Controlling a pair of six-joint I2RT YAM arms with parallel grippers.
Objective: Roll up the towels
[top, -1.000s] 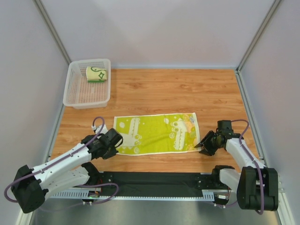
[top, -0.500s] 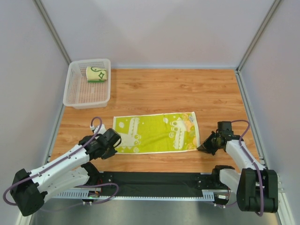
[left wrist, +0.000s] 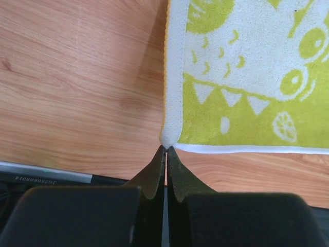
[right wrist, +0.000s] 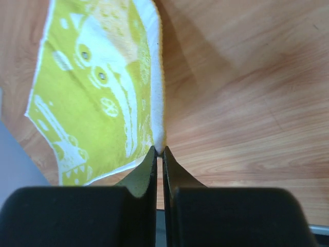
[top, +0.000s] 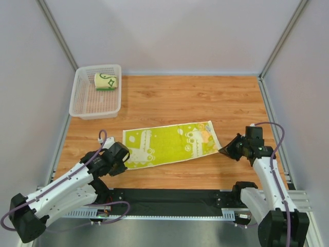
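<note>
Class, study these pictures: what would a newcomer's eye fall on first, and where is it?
The bright yellow-green towel spread across the middle of the wooden table, with the left gripper and right gripper each shut on a near corner. Next, the rolled towel in the white basket at the far left.

Bright, even light; soft shadows; left gripper [left wrist: 165, 159] blurred close-up.

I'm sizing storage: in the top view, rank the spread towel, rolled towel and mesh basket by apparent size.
Largest: spread towel, only modestly ahead of the next.
Middle: mesh basket.
Smallest: rolled towel, clearly, lying inside that basket.
</note>
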